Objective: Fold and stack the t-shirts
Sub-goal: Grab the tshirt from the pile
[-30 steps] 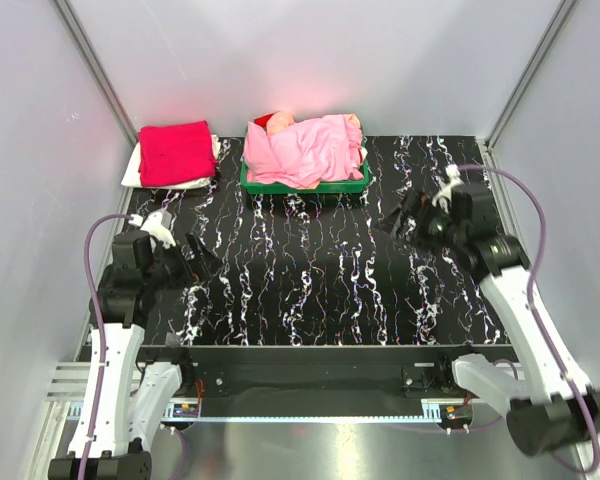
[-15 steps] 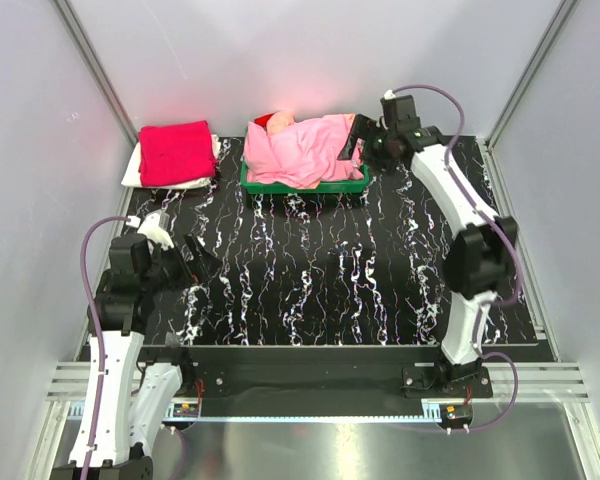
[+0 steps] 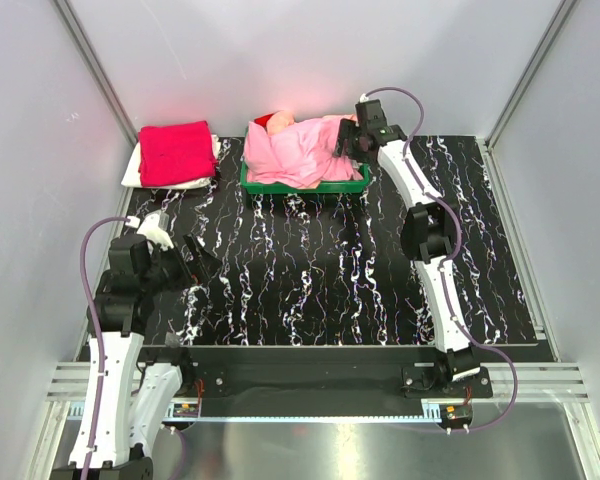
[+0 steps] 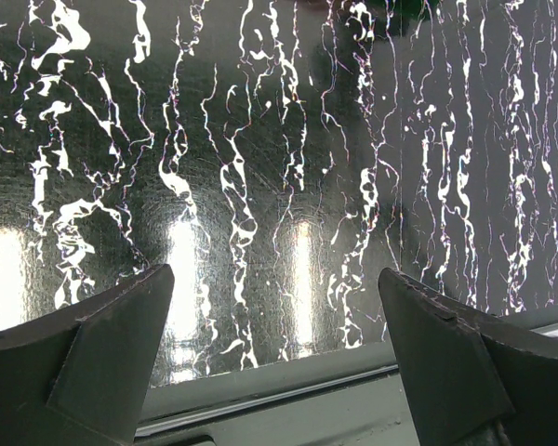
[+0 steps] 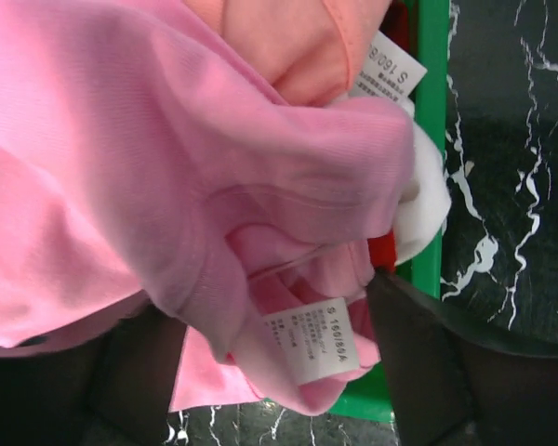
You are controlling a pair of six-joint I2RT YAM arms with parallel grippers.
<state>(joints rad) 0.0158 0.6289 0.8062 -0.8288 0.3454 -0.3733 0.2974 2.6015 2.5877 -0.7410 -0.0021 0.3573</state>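
Progress: folded tees (image 3: 176, 153) stacked at your bench's (image 3: 330, 290) far-left corner. The pink t-shirt (image 3: 305, 152) is unfolded in the green tray (image 3: 280, 187), with the right gripper's (image 3: 347, 140) jaws wide astride it. Left gripper (image 4: 274, 362) idle, jaws spread.

**White shells, black joints, lilac cables**

The white-shelled left arm (image 3: 105, 360) and the matching white-shelled right arm (image 3: 447, 300) have black joint housings. A thin lilac cable (image 3: 85, 268) loops along each. The left end effector (image 4: 274, 279) has dark grey, wedge-shaped fingers (image 4: 93, 348).

Heaped t-shirts (image 3: 305, 150) in tray (image 3: 305, 187) at table's (image 3: 310, 285) back centre, folded stack (image 3: 176, 152) to its left
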